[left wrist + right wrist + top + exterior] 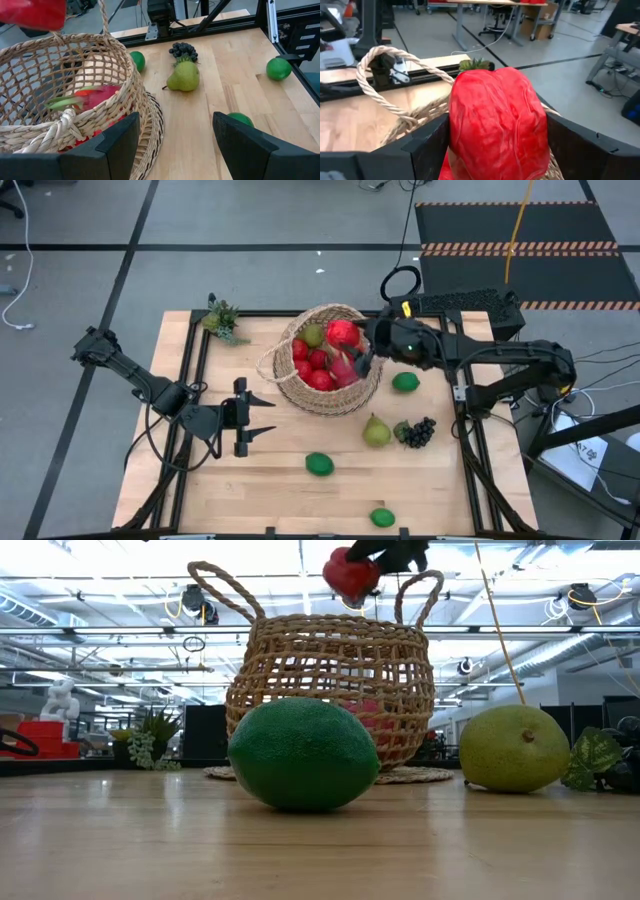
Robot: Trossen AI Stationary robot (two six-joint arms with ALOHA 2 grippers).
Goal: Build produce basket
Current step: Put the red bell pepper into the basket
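The tan wicker basket (290,385) stands mid-table, holding red fruits, a green one and a pink dragonfruit (97,96). My right gripper (356,348) is shut on a red pepper (343,333) over the basket's far right part; in the low view the pepper (350,575) is above the rim. My left gripper (262,416) is open and empty, just left of the basket (65,100). Three limes (405,382) (319,464) (382,518), a pear (376,431) and dark grapes (418,431) lie on the table. My right gripper pinches the red pepper's two opposite sides (457,130) between its two fingers (427,145). The fingers come from the table's right, slanting down. The pepper is lifted clear above the basket's rim.
A small green spiky plant (222,318) stands at the far left corner. The basket's loop handles (225,590) stick up above its rim. Bare wood (250,490) lies at the near left.
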